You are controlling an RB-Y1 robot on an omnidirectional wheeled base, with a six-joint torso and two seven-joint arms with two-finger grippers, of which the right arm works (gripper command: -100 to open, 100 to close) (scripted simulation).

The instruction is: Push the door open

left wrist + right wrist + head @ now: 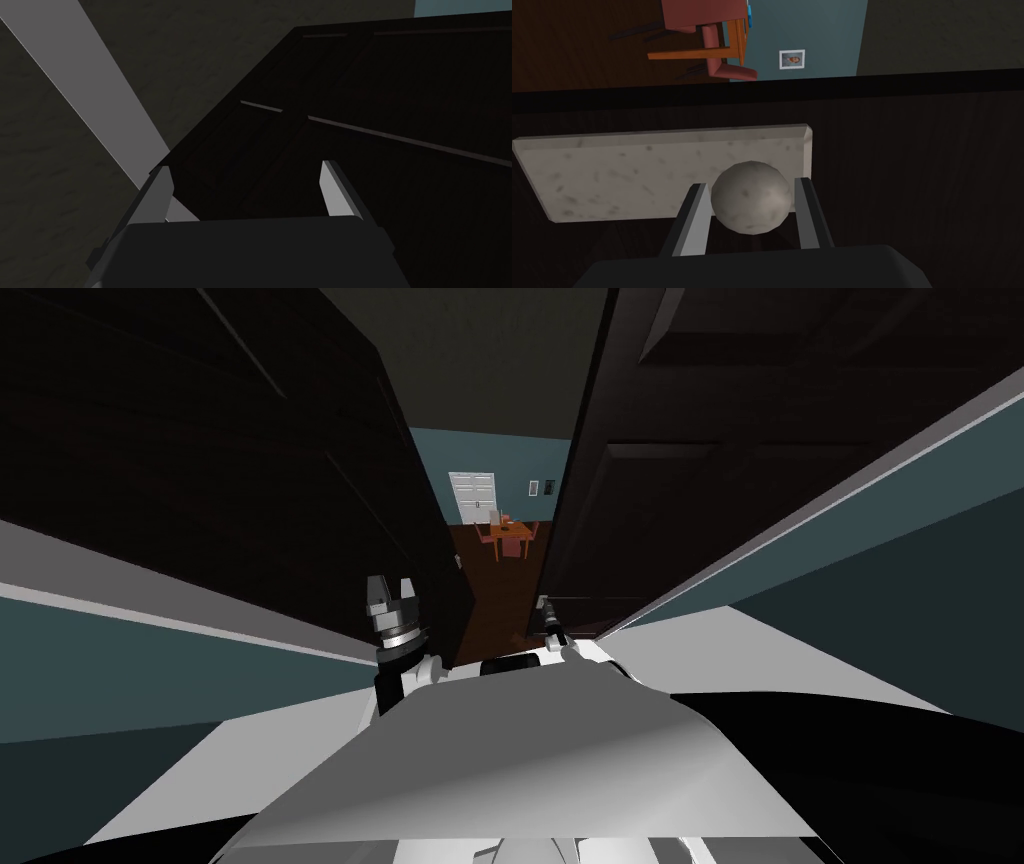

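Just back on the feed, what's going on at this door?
The right gripper is shut on the round grey knob of the dark right door. The left gripper is open, close in front of the left door. Both doors stand partly open, and a table shows through the gap between them.

With left fingers (159,197) spread, right fingers (694,220) clasp the knob (751,196).
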